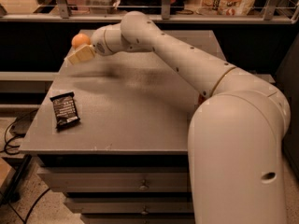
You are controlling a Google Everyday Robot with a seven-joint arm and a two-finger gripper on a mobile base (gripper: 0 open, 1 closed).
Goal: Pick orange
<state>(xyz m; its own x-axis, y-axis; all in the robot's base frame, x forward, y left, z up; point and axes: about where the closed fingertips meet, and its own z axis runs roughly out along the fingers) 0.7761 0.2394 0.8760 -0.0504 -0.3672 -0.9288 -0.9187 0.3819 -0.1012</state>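
The orange (pixel 80 39) is a small round fruit at the far left corner of the grey table (pixel 140 120). My gripper (pixel 77 56) reaches across the table from the right. Its beige tip sits just in front of and slightly below the orange, very close to it or touching it. The orange rests on the table surface, and its lower right side is partly hidden by the gripper.
A dark snack packet (pixel 65 110) lies near the table's front left. A sliver of the red soda can (pixel 200 97) shows behind my arm at the right. A dark shelf and a railing run behind the table. Drawers are below the front edge.
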